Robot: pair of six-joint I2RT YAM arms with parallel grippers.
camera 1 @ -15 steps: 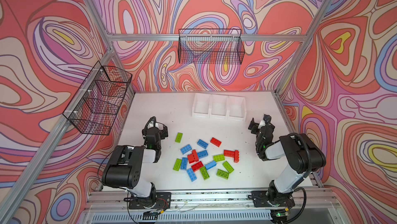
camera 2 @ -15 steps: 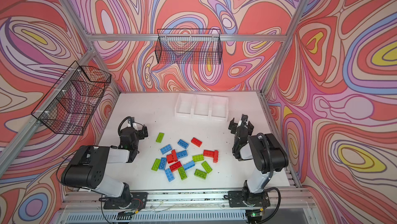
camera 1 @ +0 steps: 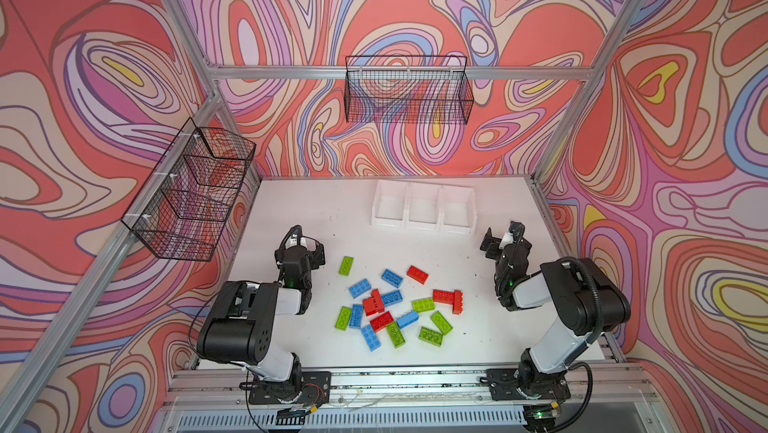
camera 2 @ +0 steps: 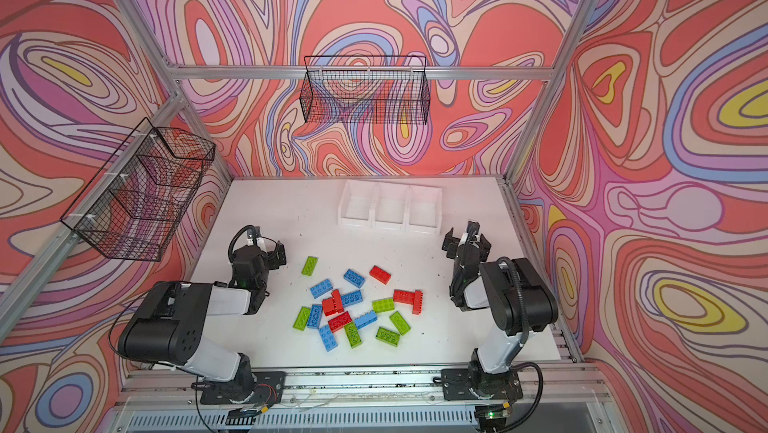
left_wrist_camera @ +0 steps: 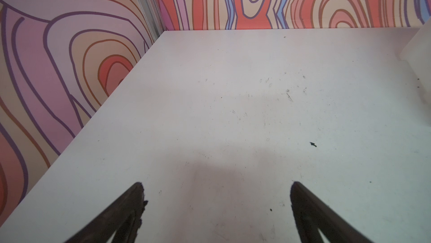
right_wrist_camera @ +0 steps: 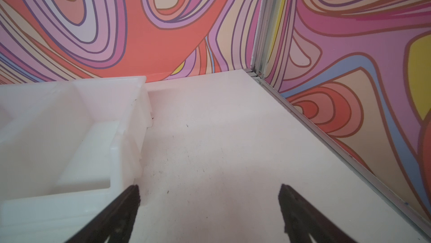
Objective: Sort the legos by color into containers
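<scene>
Several legos in lime green, light blue and red lie scattered mid-table in both top views, among them a green one point(camera 1: 345, 265), a blue one point(camera 1: 392, 278), a red one point(camera 1: 417, 274) and a dense cluster point(camera 2: 353, 314). The containers point(camera 1: 424, 210) point(camera 2: 390, 208), three joined white bins, stand empty behind them. My left gripper point(camera 1: 307, 246) point(left_wrist_camera: 215, 192) hangs open over bare table left of the bricks. My right gripper point(camera 1: 505, 239) point(right_wrist_camera: 208, 195) is open too, just right of the nearest bin point(right_wrist_camera: 70, 118). Neither wrist view shows a brick.
Black wire baskets hang on the left wall point(camera 1: 191, 194) and the back wall point(camera 1: 409, 94). Patterned walls close the table on three sides. An aluminium rail point(camera 1: 395, 377) runs along the front edge, carrying both arm bases.
</scene>
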